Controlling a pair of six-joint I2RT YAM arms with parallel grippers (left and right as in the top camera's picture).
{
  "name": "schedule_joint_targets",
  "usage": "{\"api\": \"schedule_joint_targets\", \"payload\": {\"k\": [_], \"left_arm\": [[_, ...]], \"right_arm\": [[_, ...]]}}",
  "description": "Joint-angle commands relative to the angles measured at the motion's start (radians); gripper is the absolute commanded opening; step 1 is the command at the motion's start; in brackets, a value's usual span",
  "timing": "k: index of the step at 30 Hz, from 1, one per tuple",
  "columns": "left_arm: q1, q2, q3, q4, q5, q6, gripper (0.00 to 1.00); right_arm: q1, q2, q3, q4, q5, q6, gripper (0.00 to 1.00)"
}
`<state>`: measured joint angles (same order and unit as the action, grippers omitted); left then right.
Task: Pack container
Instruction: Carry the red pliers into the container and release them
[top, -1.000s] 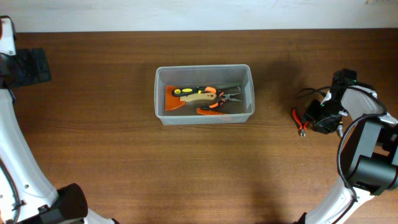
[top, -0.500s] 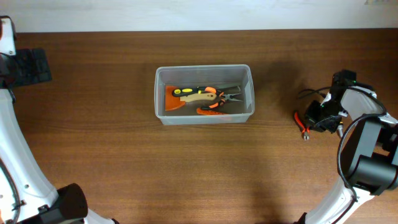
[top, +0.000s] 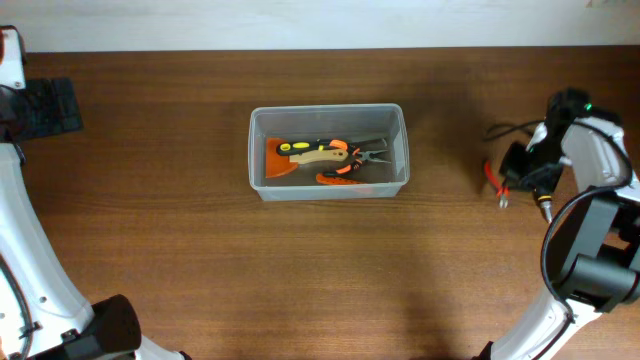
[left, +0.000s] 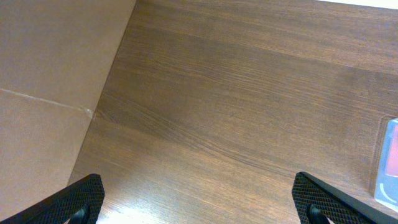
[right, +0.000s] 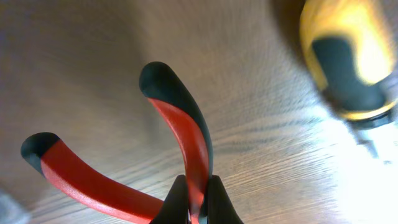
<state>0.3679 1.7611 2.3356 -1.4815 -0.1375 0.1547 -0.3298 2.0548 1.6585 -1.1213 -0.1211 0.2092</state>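
The container, a clear rectangular bin, stands at the table's middle with an orange scraper, a yellow-and-black tool and orange-handled pliers inside. Far to its right, my right gripper is shut on one handle of red-handled pliers. In the right wrist view the fingertips pinch that red handle while the other handle splays left. My left gripper is open over bare wood at the far left, with nothing between its fingers.
A yellow-and-black tool handle lies on the table just beyond the held pliers. A corner of the container shows at the right edge of the left wrist view. The table's back edge runs along the top of the overhead view.
My right gripper has shut on the red pliers' handle and shifted right and toward the table's back, taking the pliers along. The left arm has not moved.
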Motion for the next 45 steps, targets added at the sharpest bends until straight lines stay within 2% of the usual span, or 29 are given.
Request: {"api": "schedule_joint_targets", "payload": {"k": [1,10,18,23,29,45], "left_arm": [[0.006,-0.028,0.003,-0.002,0.011,-0.015,0.99],[0.006,-0.028,0.003,-0.002,0.011,-0.015,0.99],[0.006,-0.028,0.003,-0.002,0.010,-0.015,0.99],[0.006,-0.028,0.003,-0.002,0.011,-0.015,0.99],[0.006,-0.028,0.003,-0.002,0.011,-0.015,0.99],[0.006,-0.028,0.003,-0.002,0.011,-0.015,0.99]], "right_arm": [[0.032,-0.092,0.110,-0.033,-0.022,-0.023,0.04],[0.289,-0.230,0.299,-0.084,-0.070,-0.229,0.04],[0.615,-0.212,0.317,-0.064,-0.070,-0.623,0.04],[0.752,-0.146,0.316,-0.037,-0.069,-0.851,0.04],[0.822,-0.035,0.316,0.071,-0.066,-0.871,0.03],[0.871,0.217,0.316,0.147,-0.082,-0.863,0.04]]}}
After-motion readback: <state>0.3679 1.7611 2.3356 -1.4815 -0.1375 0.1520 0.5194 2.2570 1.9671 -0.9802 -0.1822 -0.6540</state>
